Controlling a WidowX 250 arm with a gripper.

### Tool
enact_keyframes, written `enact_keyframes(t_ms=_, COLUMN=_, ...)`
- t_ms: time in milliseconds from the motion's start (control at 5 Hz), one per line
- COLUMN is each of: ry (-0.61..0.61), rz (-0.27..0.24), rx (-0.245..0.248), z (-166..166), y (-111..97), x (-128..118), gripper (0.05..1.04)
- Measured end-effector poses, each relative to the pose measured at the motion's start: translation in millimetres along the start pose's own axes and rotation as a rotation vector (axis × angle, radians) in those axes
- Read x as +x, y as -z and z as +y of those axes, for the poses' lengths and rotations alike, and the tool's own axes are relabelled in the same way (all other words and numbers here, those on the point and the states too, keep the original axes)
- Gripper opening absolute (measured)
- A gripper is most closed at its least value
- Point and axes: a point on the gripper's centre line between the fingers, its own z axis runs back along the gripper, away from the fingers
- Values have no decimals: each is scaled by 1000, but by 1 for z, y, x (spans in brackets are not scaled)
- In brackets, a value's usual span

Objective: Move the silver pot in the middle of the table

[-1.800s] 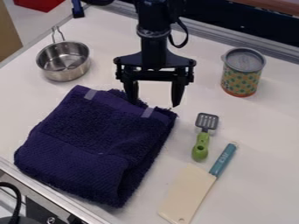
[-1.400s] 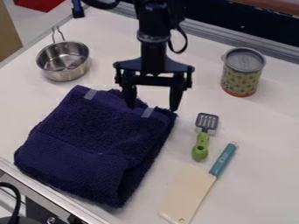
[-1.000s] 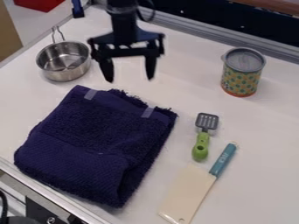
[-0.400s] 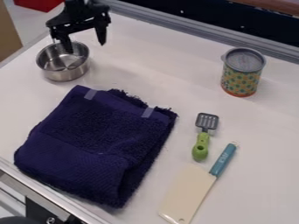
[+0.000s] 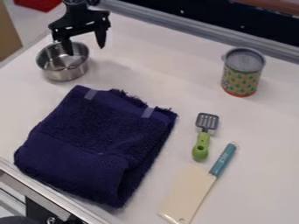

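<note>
The silver pot is standing upright on the bench, directly beneath and beside the fingers. The fingers are standing wide apart, clamping nothing. One finger is hanging over the pot's mouth; the other is hanging outside the rim, over bare bench. Whether either is touching metal, the camera view is leaving unclear.

Risk 1: rim missed. The wall appears to be running between the fingers, but their height is remaining uncertain. Closing too high would be pinching air or only the lip.

Risk 2: tipping. If the inner finger is descending off-line, it may be pressing on the rim and tilting the pot.

Risk 3: rotation. A one-sided grip on a smooth curved wall would be leaving the weight hanging off-centre, so the pot may be swinging or slipping during the lift.

Risk 4: collision. The folded towel is lying on the camera side of the fingers, near the pot. A low carry toward the middle may be snagging it. The spatula, toy cleaver and can are resting farther from the fingers; an overshoot may be striking them.
</note>
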Motion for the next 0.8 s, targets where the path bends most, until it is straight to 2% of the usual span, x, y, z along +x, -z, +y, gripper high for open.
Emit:
enact_keyframes(t_ms=400, ry=-41, rz=72, rx=11, z=-2, y=18, x=3, gripper=999)
enact_keyframes(t_ms=600, ry=-35, rz=51, rx=31, z=-4, y=28, x=3, gripper=999)
enact_keyframes(t_ms=800, ry=-53, rz=22, rx=35, z=-5, y=34, x=3, gripper=952)
